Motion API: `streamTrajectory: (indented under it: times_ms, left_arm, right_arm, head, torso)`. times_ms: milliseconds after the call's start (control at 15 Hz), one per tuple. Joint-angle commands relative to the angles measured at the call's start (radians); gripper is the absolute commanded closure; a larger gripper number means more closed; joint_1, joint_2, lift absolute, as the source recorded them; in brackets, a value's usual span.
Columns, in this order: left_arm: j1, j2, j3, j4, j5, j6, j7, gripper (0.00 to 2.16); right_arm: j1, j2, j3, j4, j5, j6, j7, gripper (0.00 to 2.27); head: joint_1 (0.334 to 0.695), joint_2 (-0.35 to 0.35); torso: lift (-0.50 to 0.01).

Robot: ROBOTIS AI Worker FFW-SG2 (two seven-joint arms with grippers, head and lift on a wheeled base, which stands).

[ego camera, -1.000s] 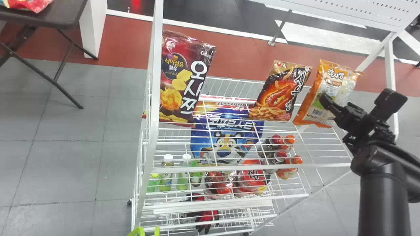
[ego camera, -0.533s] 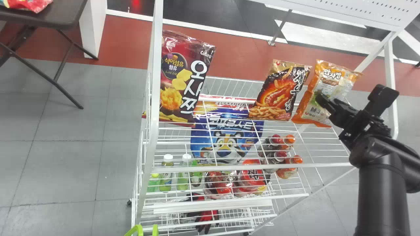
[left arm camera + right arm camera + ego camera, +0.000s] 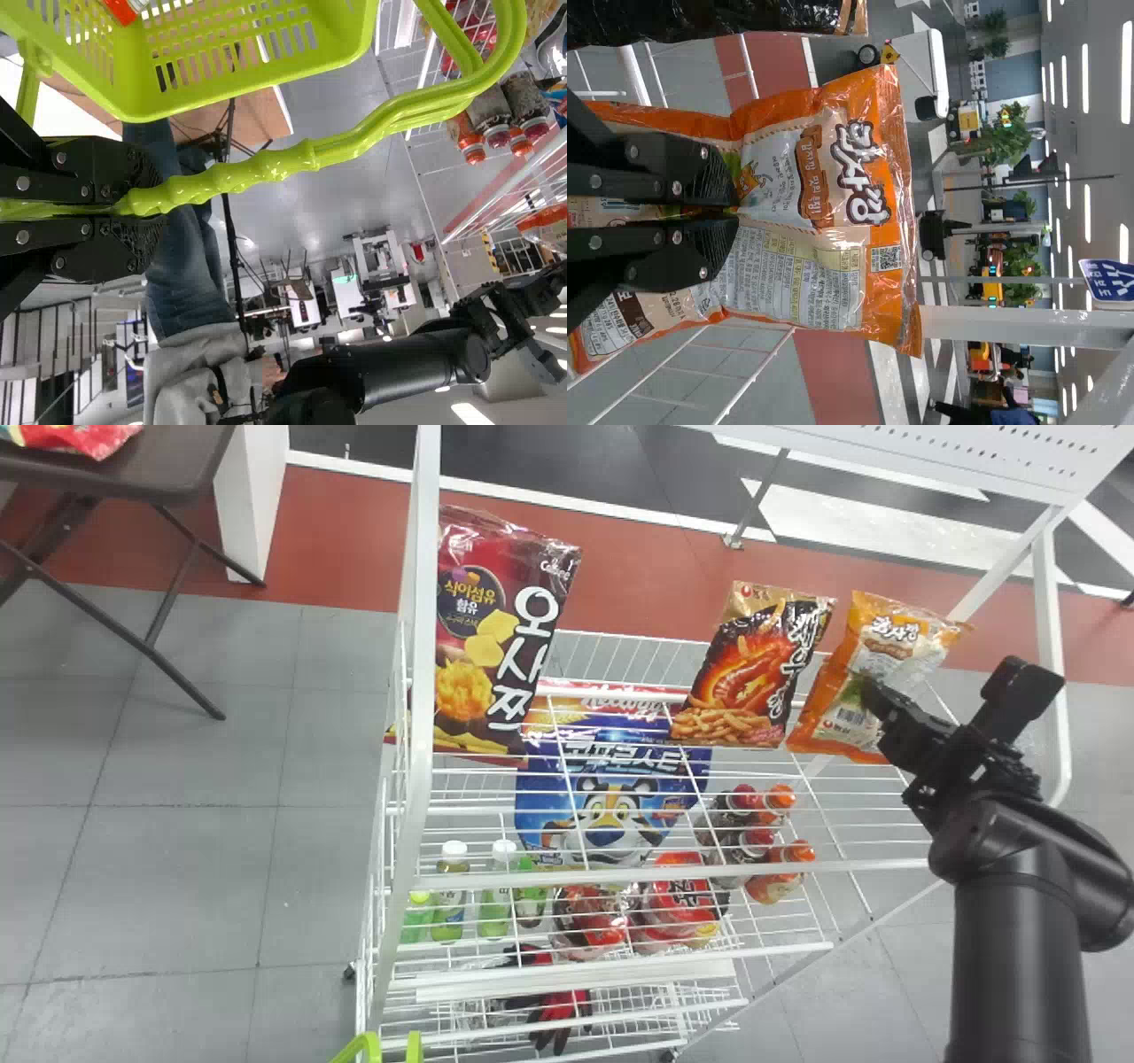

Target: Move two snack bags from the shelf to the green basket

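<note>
OK so your right hand (image 3: 870, 685) is at the right end of the shelf (image 3: 421, 691), and it's got the orange bag (image 3: 895, 642) pinched by its front. In the right wrist view the two fingers sit close together with the wrapper caught and creased between them, and the bag sticks out past the tips. That bag is up at the top level of the shelf, tilted, its top leaning off to the right in the head view. Just beside it you've got the black bag (image 3: 753, 677), tilted much the same way, and well apart from those two, by the left post, there's the big dark red bag (image 3: 496, 642). Your left hand (image 3: 146, 205) is clamped round the handle (image 3: 288, 164) of the green basket (image 3: 133, 108), and there's something orange and white (image 3: 120, 9) in there, though too little of it shows to say what. Below the top wires you can see a blue bag (image 3: 607, 788), some orange- and red-capped bottles (image 3: 771, 886), a few greenish bottles (image 3: 449, 917), red packs (image 3: 678, 908) and, lower down, red-and-black gloves (image 3: 556, 1014). Off to the left, a red packet (image 3: 93, 438) lies on a dark tabletop (image 3: 173, 469).
</note>
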Motion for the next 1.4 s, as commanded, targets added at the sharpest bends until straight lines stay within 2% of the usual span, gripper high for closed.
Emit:
streamTrajectory:
  times_ms: [0, 200, 400, 600, 867, 1000, 1333]
  left_arm:
    - [0.003, 0.000, 0.004, -0.004, 0.000, 0.004, 0.000, 2.05]
    - [0.006, 0.002, 0.008, -0.007, 0.002, 0.004, -0.002, 2.05]
    - [0.011, 0.006, 0.018, -0.006, 0.017, 0.001, -0.009, 2.05]
    - [0.018, 0.009, 0.027, -0.007, 0.026, -0.011, -0.025, 2.05]
    - [0.027, 0.014, 0.047, -0.007, 0.046, -0.026, -0.040, 2.05]
    - [0.027, 0.012, 0.044, -0.009, 0.049, -0.030, -0.041, 2.05]
    - [0.027, 0.009, 0.039, -0.010, 0.049, -0.030, -0.041, 2.05]
  right_arm:
    - [0.032, 0.020, -0.008, -0.049, -0.018, -0.002, -0.011, 2.25]
    - [0.112, 0.062, -0.012, -0.181, -0.043, 0.019, -0.028, 2.25]
    - [0.233, 0.118, -0.020, -0.414, -0.086, 0.127, -0.066, 2.25]
    - [0.310, 0.140, -0.029, -0.548, -0.086, 0.185, -0.117, 2.25]
    - [0.474, 0.200, -0.078, -0.817, -0.184, 0.360, -0.117, 2.25]
    - [0.574, 0.215, -0.094, -0.969, -0.262, 0.464, -0.103, 2.25]
    - [0.721, 0.289, -0.173, -1.272, -0.437, 0.949, -0.023, 2.25]
  head:
    - [0.695, -0.350]
    - [0.695, -0.350]
    - [0.695, -0.350]
    - [0.695, -0.350]
    - [0.695, -0.350]
    - [0.695, -0.350]
    - [0.695, -0.350]
  torso:
    - [-0.016]
    - [-0.016]
    - [-0.016]
    - [-0.016]
    - [-0.016]
    - [-0.016]
    - [-0.016]
